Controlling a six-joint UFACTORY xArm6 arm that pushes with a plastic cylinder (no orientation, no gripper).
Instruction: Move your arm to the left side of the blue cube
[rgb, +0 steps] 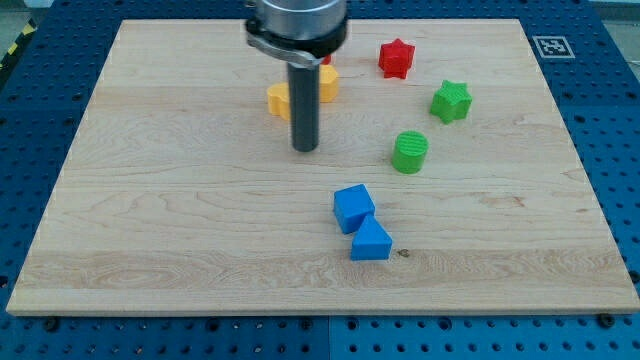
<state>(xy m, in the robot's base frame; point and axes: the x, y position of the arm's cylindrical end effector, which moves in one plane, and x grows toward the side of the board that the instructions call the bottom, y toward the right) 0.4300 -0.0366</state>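
The blue cube (354, 207) lies on the wooden board (150, 220) just below the middle. A second blue block (371, 241), wedge-like in shape, touches its lower right side. My tip (305, 149) rests on the board above and to the left of the blue cube, with a clear gap between them. The dark rod rises from the tip to the arm's head at the view's top.
Two yellow blocks (279, 100) (328, 84) lie partly behind the rod. A small red piece shows just above them by the rod. A red star block (396, 58), a green star block (451, 101) and a green cylinder (409, 152) stand to the right.
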